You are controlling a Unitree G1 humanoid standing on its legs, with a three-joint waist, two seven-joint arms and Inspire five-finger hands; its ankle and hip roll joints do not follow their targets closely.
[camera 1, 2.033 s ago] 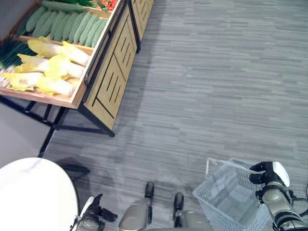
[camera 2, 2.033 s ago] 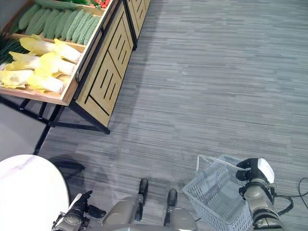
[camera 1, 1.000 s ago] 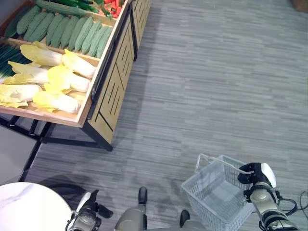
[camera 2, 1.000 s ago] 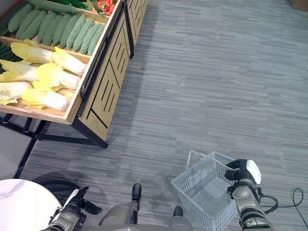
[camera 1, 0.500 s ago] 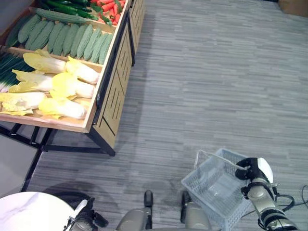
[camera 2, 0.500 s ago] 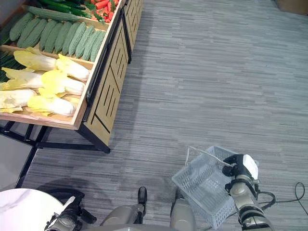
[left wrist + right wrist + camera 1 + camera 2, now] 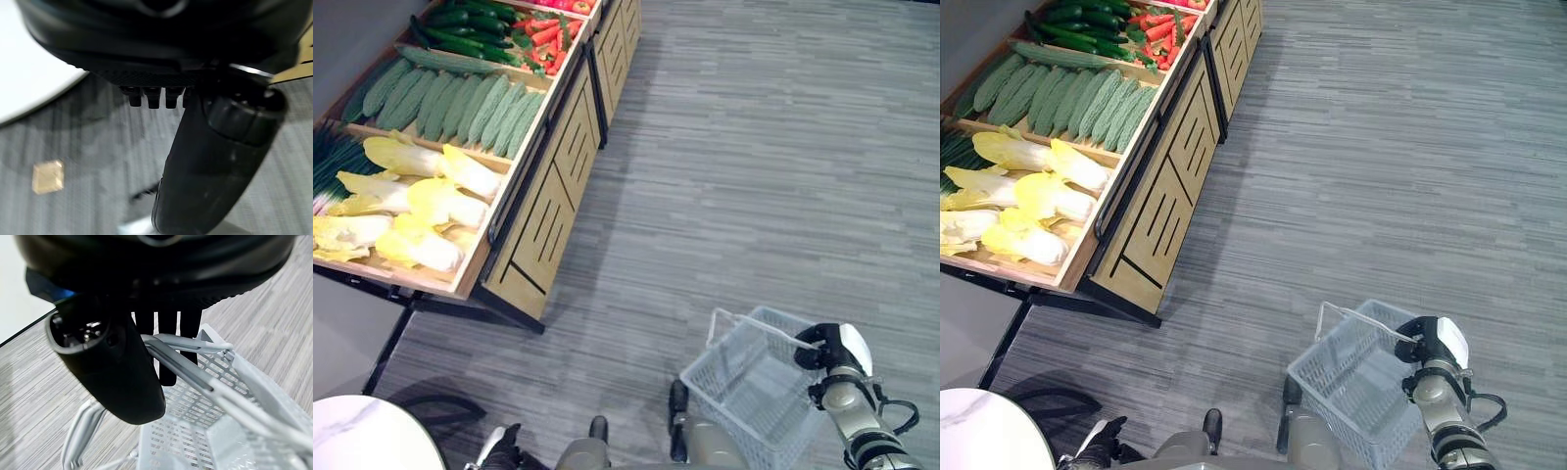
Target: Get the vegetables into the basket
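Still hanging from the right robot hand [image 7: 832,351], curled round its handle, the basket [image 7: 744,387] stays empty.

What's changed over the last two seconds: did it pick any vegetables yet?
No. The view has swung, bringing more of the vegetable stand into sight. The right robot hand still holds the basket by its handle, basket still empty. The left robot hand stays low, holding nothing.
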